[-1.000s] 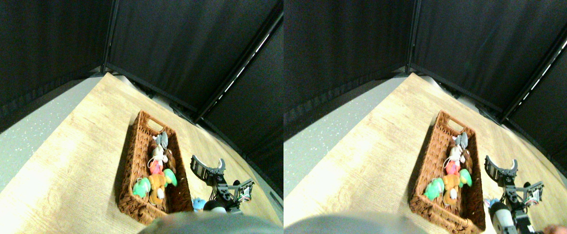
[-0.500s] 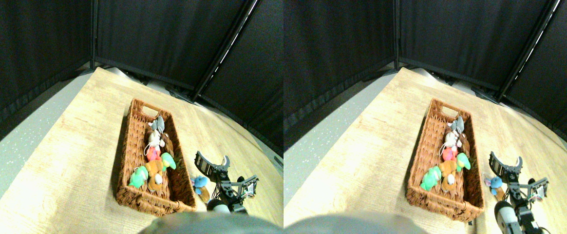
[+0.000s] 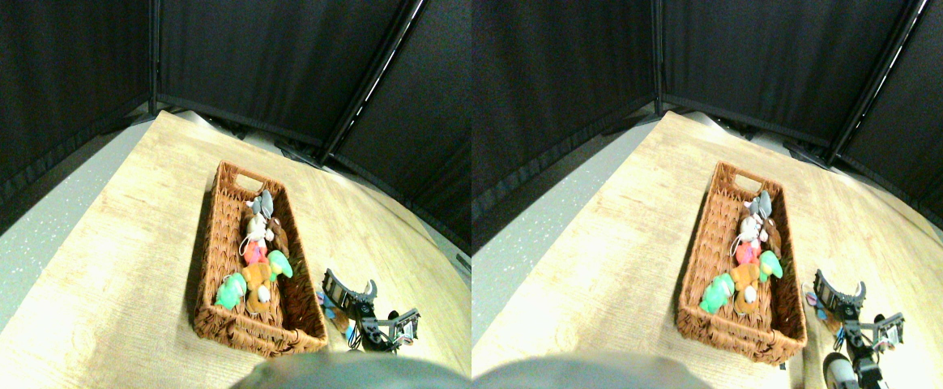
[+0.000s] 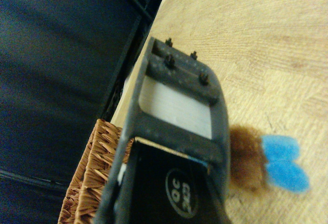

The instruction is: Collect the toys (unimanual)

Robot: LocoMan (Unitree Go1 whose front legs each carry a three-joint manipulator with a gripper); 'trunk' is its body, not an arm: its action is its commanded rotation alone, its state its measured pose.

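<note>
Wicker basket (image 3: 228, 243) on the pale wood surface (image 3: 115, 267), long axis running away from the camera, a handle slot in its far end. Toys (image 3: 257, 259) piled along its right half: grey (image 3: 262, 204) farthest, then white (image 3: 256, 229) with brown (image 3: 279, 235) beside it, red-pink (image 3: 254, 254), green (image 3: 279, 265), orange-brown (image 3: 258, 284), and a second green (image 3: 231, 293) nearest, toward the left wall. All inside the basket, touching one another.

Outside, just right of the basket's near right corner, a blue toy (image 3: 326, 305) lying on the surface, mostly hidden behind the gripper (image 3: 352, 290). Gripper low over that spot, jaws spread, the two curved tips standing apart with the toy below and between them; not pinching anything. Behind it, the arm's black frame and wiring (image 3: 386, 328), near the lower right edge.

In the wrist view, dark jaw frame (image 4: 177, 131) filling the middle, a brown-and-blue toy (image 4: 266, 162) on the wood just beside it, whether touching cannot be told. Basket corner (image 4: 92, 178) on the jaw's other side. Black curtains (image 3: 277, 65) closing off the back.
</note>
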